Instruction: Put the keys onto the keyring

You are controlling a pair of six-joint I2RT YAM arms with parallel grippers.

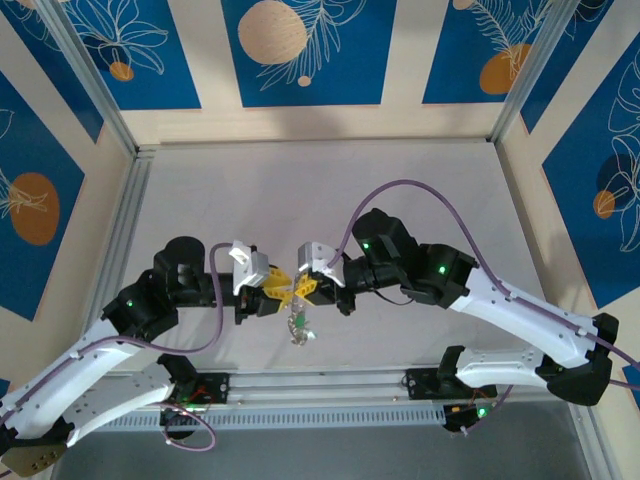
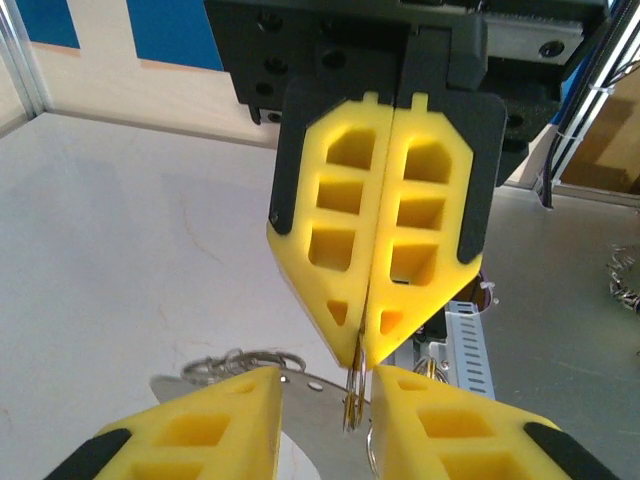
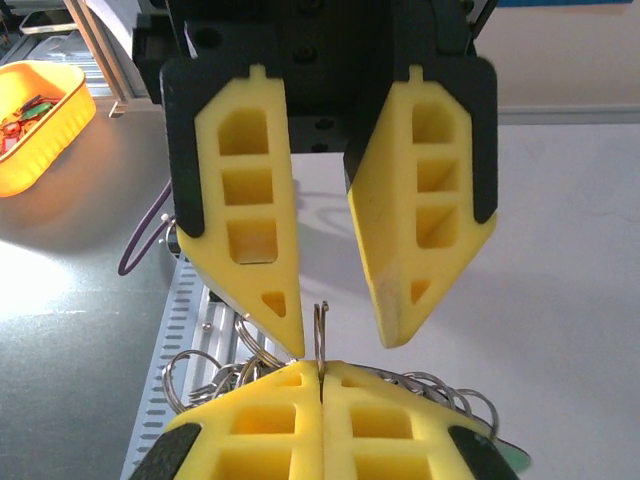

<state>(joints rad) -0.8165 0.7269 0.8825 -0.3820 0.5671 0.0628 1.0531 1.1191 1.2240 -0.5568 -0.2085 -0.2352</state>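
Top external: left gripper [image 1: 272, 290] and right gripper [image 1: 306, 285] meet tip to tip at desk [image 1: 330, 190] centre. Keys [image 1: 298, 328] dangle at 6 o'clock from tips. Right wrist: right jaws pinched tight on upright keyring [image 3: 320, 325] wire. Left jaws narrowly apart, wire end between them, holding nothing. Small rings [image 3: 200, 375] bunch at 7 o'clock from wire.
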